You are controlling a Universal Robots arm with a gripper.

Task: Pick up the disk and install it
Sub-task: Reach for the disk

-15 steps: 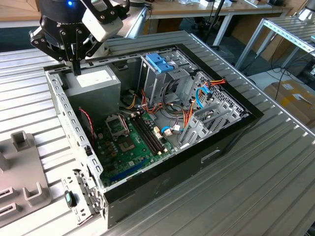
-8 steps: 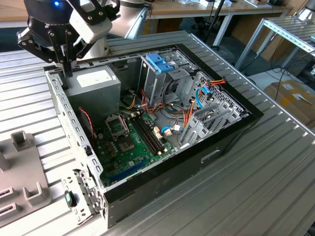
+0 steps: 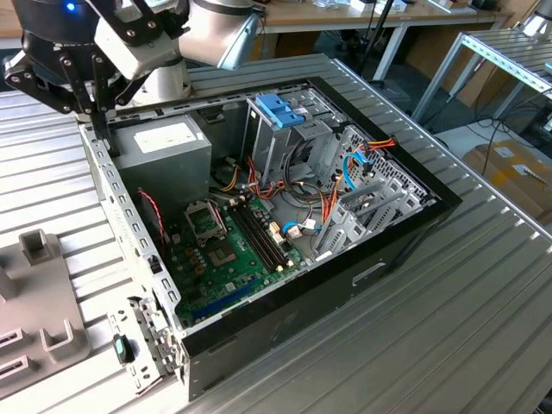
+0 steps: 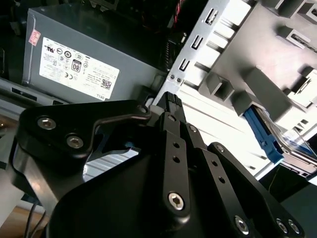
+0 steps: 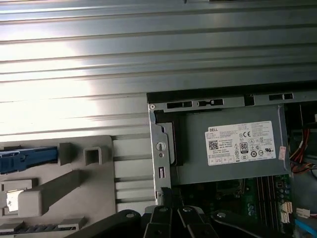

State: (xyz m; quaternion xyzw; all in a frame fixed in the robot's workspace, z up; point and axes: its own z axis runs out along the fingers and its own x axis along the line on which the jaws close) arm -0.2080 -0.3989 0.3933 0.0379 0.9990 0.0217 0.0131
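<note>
Currently the gripper (image 4: 171, 101) hangs just above the case wall (image 5: 159, 148), jaws closed together on nothing. The disk (image 5: 26, 159) lies well aside of them in the grey fixture (image 5: 74, 186). Brought down unopened, they would likely strike it rather than straddle it.

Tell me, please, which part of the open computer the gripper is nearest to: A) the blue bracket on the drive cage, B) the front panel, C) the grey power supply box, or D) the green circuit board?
C: in the exterior view the gripper hangs right at a corner of the power supply, well away from the other parts.
</note>
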